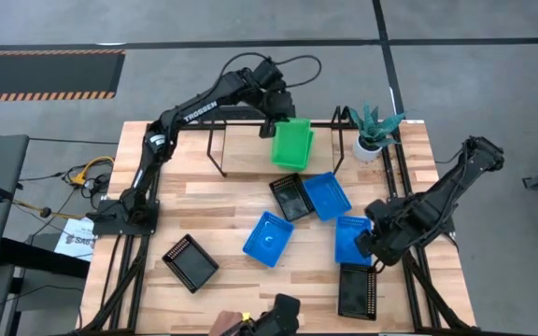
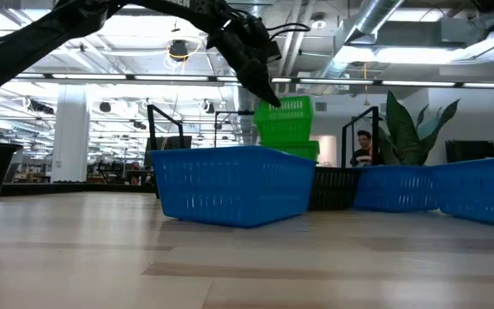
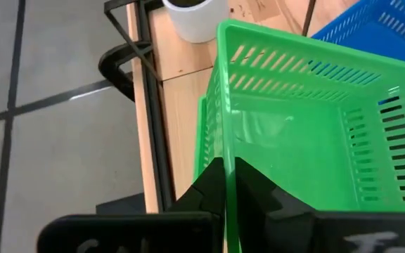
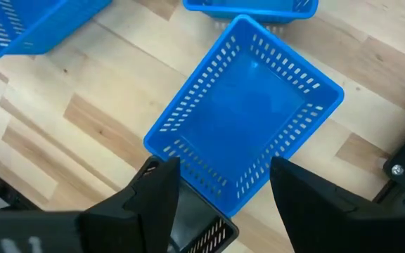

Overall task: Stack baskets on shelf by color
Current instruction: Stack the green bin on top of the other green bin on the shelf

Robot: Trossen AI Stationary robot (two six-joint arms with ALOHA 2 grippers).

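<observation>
My left gripper (image 1: pixel 276 126) is shut on a bright green basket (image 1: pixel 293 145) over the shelf (image 1: pixel 215 149) at the table's far side. In the low view this basket (image 2: pixel 284 113) hangs tilted just above another green basket (image 2: pixel 297 148). My right gripper (image 1: pixel 367 241) is open above a blue basket (image 4: pixel 245 119) at the right. It touches nothing, and its fingers stand past that basket's near corner. Two more blue baskets (image 1: pixel 269 238) (image 1: pixel 327 196) and three black ones (image 1: pixel 290 198) (image 1: pixel 191 262) (image 1: pixel 358 291) lie on the table. My left gripper holds the green basket by one side wall (image 3: pixel 225 151), at its rim. One finger (image 3: pixel 257 191) is inside the basket and one (image 3: pixel 206 190) is outside. The fingers slant down from the far left. The basket hangs tilted, and I cannot tell whether it touches the green basket (image 3: pixel 201 140) under it.
A white-potted plant (image 1: pixel 374 133) stands at the shelf's right end, close to the green basket. A person (image 2: pixel 365 148) shows in the room beyond the table. Bare wood lies at the table's left and along the shelf's left part.
</observation>
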